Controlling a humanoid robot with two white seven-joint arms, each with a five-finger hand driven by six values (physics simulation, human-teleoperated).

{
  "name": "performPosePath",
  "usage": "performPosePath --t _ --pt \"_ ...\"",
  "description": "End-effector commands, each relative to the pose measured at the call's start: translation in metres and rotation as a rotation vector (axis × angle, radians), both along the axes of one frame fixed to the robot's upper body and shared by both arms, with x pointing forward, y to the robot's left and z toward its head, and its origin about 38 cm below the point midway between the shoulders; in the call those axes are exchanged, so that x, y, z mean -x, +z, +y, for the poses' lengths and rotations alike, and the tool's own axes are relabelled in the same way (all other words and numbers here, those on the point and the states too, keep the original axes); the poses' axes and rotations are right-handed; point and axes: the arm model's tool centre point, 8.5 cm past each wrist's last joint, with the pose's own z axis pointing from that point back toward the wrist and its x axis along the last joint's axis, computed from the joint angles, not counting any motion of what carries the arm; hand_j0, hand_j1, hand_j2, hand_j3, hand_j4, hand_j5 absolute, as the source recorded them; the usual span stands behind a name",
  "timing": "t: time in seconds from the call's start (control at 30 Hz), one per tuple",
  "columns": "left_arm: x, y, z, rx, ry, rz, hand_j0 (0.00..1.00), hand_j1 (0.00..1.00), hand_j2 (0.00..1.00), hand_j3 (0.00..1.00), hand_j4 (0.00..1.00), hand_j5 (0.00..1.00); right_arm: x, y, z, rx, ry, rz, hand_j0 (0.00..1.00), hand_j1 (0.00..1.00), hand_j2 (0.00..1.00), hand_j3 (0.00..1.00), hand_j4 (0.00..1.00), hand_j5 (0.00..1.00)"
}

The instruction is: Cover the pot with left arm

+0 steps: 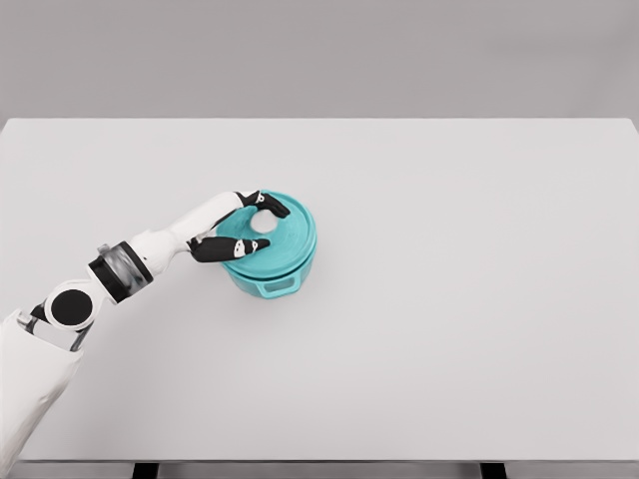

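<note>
Head view — white table (pixel 479 299), grey wall; left robot hand (pixel 243 226) on teal pot lid (pixel 285 239).

The pot (pixel 272 271) is teal, round and squat, and stands upright on the table left of the middle. A flat teal handle (pixel 280 287) sticks out of its near wall, toward the camera. The lid (pixel 285 238) is the same teal, a shallow disc that lies on top of the pot and covers its mouth; it looks level, with its rim reaching a little past the pot's wall all round. A small white knob (pixel 262 223) sits near the lid's middle. Whether the lid is fully seated on the rim cannot be told from this view.
</note>
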Motion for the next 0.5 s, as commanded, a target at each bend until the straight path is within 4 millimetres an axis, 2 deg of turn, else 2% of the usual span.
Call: performPosePath --t 0.0,0.4,0.47 --pt "0.0000 0.0003 0.0002 0.002 0.000 0.000 0.67 0.67 0.67 0.67 0.67 0.67 -0.0001 0.0000 0.0000 0.000 0.000 0.000 1.00 1.00 1.00 1.00 1.00 1.00" --pt "0.0018 -0.0027 0.0005 0.003 0.002 0.007 0.69 0.69 0.69 0.69 0.69 0.69 0.0004 0.0000 0.0002 -0.001 0.000 0.001 1.00 1.00 1.00 1.00 1.00 1.00" --pt "0.0020 -0.0030 0.0010 0.002 0.004 0.008 0.76 0.76 0.76 0.76 0.76 0.76 -0.0010 0.0000 0.0000 0.000 0.000 -0.002 1.00 1.00 1.00 1.00 1.00 1.00"
